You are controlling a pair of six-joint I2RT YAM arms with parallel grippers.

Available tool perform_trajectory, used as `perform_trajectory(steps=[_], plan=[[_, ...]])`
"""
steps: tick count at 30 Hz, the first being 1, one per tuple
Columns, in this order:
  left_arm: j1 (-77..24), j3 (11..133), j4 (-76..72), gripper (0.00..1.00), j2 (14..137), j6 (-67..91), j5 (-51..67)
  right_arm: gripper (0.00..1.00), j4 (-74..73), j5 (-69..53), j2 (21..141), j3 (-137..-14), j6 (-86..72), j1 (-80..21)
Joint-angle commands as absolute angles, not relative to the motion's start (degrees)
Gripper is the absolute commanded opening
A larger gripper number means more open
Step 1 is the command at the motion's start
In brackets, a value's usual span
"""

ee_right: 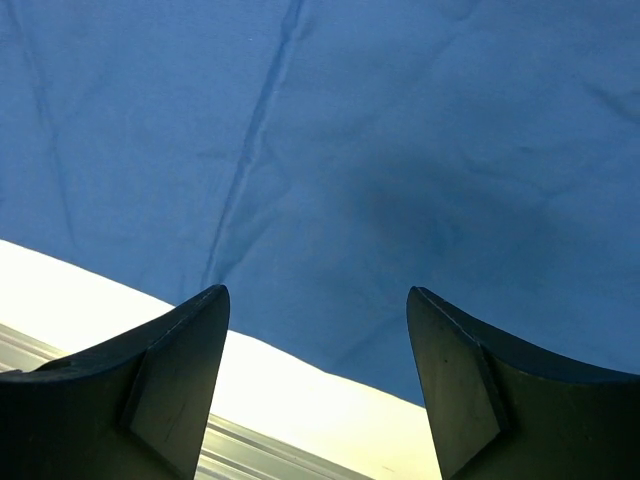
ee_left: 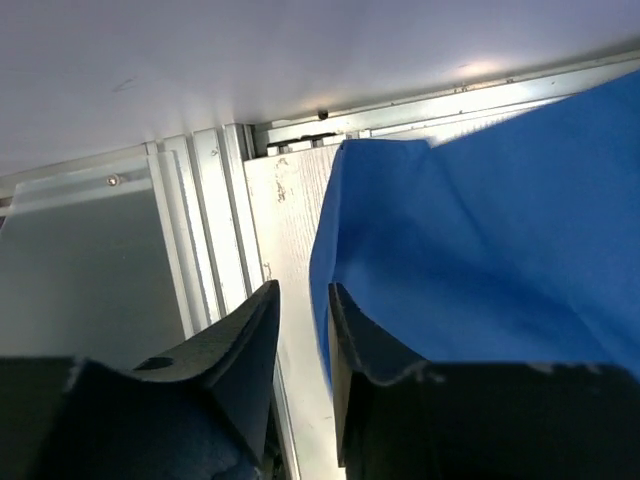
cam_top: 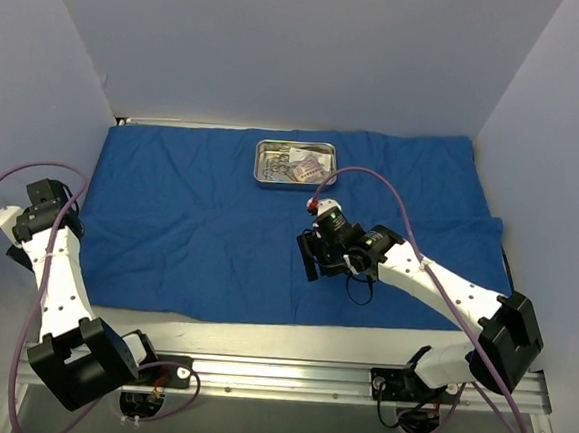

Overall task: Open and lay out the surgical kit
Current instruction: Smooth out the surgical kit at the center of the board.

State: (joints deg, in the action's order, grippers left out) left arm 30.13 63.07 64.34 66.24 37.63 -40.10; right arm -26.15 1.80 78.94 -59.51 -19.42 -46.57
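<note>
Just beside blue cloth [cam_top: 199, 219] edge, left gripper [ee_left: 303, 290] slightly ajar, empty; right gripper [ee_right: 316, 292] splayed wide mid-cloth.

Blue cloth, silver tray
We see a plain deep-blue cloth wrap [cam_top: 198, 229] beneath our black-fingered right gripper [ee_right: 316, 292]; toward the back of the cloth sits a shiny silver steel tray [cam_top: 258, 164].
</note>
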Motion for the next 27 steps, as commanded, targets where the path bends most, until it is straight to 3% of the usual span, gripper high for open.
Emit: perform_trajectory(steps=[1, 5, 7, 10, 16, 21, 27], plan=[[30.6, 64.1, 63.3, 0.36, 66.9, 37.1, -38.4, 0.67, -28.7, 5.2, 77.9, -61.2, -19.9, -46.9], [29.4, 66.1, 61.6, 0.80, 65.3, 32.1, -32.1, 0.68, -26.5, 7.3, 79.1, -60.5, -21.4, -46.9], [26.7, 66.7, 60.2, 0.94, 64.5, 29.7, -29.3, 0.68, -24.8, 7.5, 80.9, -60.5, -21.8, -46.8], [22.8, 67.3, 57.8, 0.94, 65.1, 28.0, -23.4, 0.68, -22.9, 7.9, 84.2, -61.2, -22.4, -46.9], [5.1, 67.7, 54.9, 0.94, 71.4, 29.6, -17.9, 0.69, -18.3, 11.5, 89.3, -61.0, -25.8, -46.6], [-11.8, 68.0, 53.1, 0.94, 78.8, 35.6, -19.1, 0.69, -15.1, 12.2, 94.6, -60.5, -27.8, -46.4], [-22.1, 68.8, 49.0, 0.95, 88.5, 39.1, -21.4, 0.69, -12.0, 13.7, 98.5, -60.8, -30.0, -45.8]])
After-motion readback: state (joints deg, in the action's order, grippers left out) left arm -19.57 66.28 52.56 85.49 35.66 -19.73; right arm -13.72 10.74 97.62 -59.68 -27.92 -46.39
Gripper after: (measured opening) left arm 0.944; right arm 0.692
